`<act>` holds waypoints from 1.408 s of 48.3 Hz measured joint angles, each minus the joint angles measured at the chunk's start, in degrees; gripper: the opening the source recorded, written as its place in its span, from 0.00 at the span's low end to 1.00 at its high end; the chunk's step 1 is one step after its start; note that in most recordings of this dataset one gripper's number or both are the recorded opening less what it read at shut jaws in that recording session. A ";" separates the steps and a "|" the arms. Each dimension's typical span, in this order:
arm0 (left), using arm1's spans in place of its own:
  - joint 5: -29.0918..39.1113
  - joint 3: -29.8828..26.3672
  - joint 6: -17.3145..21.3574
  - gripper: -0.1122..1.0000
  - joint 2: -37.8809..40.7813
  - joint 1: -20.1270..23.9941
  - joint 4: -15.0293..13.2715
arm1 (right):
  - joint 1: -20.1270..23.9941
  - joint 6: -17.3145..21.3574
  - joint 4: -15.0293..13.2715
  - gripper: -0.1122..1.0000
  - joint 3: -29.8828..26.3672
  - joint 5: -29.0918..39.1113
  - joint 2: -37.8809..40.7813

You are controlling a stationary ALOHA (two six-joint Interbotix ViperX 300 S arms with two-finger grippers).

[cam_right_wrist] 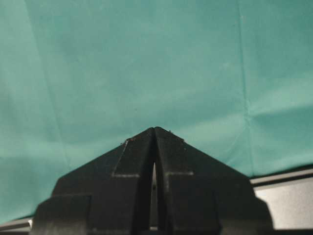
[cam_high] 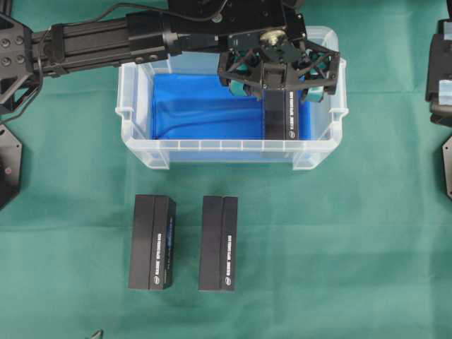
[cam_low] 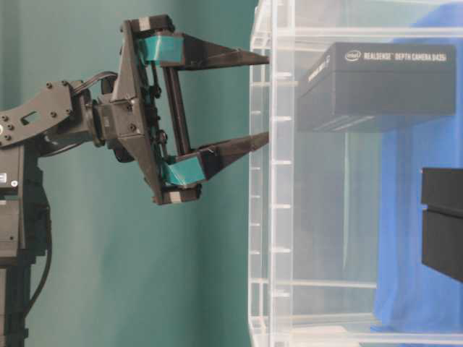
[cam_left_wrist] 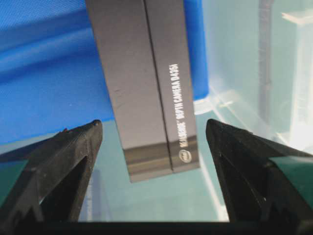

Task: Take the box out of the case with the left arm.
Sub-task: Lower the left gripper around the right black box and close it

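The clear case with its blue lining stands at the back middle of the table. A black box lies inside it along the right wall. My left gripper hangs over the box's far end, open wide. In the left wrist view the box lies ahead between my spread fingers, which are apart from it on both sides. From table level, the left gripper has its tips at the case wall, and the box shows through the plastic. My right gripper is shut and empty over the green cloth.
Two more black boxes lie side by side on the green cloth in front of the case. The right arm's base sits at the right edge. The left arm's links run across the back left.
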 measured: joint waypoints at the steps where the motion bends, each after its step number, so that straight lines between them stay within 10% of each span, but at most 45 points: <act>1: -0.09 0.18 -0.09 0.86 0.00 0.00 0.00 | 0.00 0.00 0.00 0.10 0.09 0.00 0.00; 68: -11.07 9.58 -1.93 0.86 1.41 0.00 0.00 | 0.00 0.00 0.00 0.10 0.09 -0.44 0.00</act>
